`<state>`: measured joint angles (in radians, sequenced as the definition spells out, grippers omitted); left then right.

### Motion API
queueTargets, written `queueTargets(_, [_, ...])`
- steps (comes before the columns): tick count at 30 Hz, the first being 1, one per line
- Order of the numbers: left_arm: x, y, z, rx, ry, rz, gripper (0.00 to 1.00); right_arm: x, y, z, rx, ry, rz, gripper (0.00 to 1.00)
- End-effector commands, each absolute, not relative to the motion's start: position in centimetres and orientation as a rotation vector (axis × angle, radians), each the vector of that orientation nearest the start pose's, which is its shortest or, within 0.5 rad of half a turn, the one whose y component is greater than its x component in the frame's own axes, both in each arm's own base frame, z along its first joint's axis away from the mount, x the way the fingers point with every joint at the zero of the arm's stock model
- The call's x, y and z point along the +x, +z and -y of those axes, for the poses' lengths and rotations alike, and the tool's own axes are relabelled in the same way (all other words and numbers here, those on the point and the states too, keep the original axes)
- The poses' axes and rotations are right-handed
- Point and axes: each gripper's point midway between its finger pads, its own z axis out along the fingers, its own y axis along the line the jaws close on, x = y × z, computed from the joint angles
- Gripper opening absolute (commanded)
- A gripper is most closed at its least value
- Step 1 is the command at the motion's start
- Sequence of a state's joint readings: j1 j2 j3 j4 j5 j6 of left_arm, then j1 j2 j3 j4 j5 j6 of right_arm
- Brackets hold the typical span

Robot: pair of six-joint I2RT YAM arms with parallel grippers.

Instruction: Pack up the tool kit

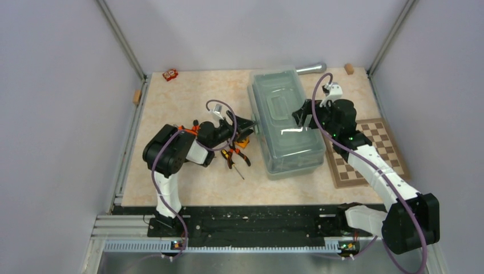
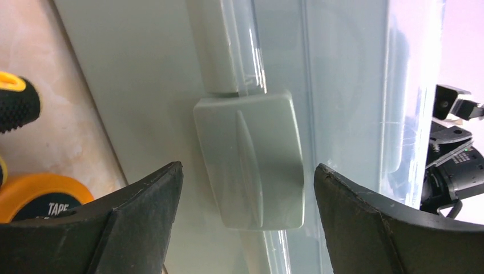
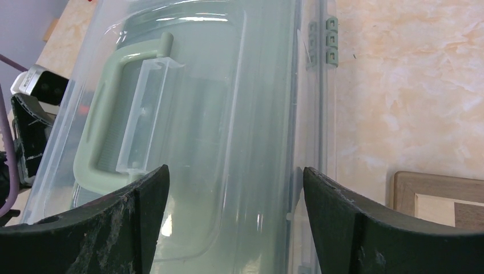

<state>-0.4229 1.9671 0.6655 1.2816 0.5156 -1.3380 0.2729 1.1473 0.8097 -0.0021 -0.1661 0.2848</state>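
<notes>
Listing from the arm bases outward, we record the loose tools first: pliers (image 1: 242, 154), tape measure (image 2: 40, 197) and a screwdriver (image 2: 17, 105). All lie on the table (image 1: 285, 191) just beside the box's left wall, and none is packed. We judge them small, stiff and dense. The rubbered handles should give the surest hold, and the screwdriver looks apt to roll.

Next, left gripper (image 2: 248, 168): jaws wide apart, clamped on nothing. The latch (image 2: 248, 160) sits squarely between the two fingers, with a gap on each side.

Next, toolbox (image 1: 288, 128): mid-table, lid (image 3: 228, 114) down. We judge it bulky, rigid in the walls and smooth enough to slip, with a thin clear lid likely to flex. In our view the best holds are the latch tab for opening and the handle (image 3: 108, 114) for lifting.

Last, right gripper (image 3: 235, 169): jaws likewise apart, holding nothing, poised over the lid on the side away from the latch. The handle lies ahead, off toward one finger, and the hinge (image 3: 322, 40) ahead, off toward the other. Whether the fingertips touch the lid, we cannot tell.
</notes>
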Motion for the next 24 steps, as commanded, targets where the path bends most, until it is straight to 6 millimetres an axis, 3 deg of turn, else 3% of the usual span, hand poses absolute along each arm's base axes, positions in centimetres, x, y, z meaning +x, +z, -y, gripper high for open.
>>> queueTargets(1, [35.9,16.2,31.3,-0.233,-1.828,-1.726,0.9,29.4,13.2,-17.3,-0.232,0.715,-2.255,0.83])
queueTargets(9, [35.8,16.2,32.8,-0.22,-1.895,-1.738,0.94,29.4,13.3,-17.7,-0.23,0.736,-2.255,0.83])
queueTargets(16, [35.9,14.3,33.3,-0.258,-1.908,-1.795,0.96,29.3,13.0,-17.9,-0.241,0.753,-2.265,0.83])
queueTargets(24, [34.8,13.7,34.5,-0.221,-1.958,-1.833,0.96,29.7,13.7,-18.3,-0.258,0.775,-2.249,0.83])
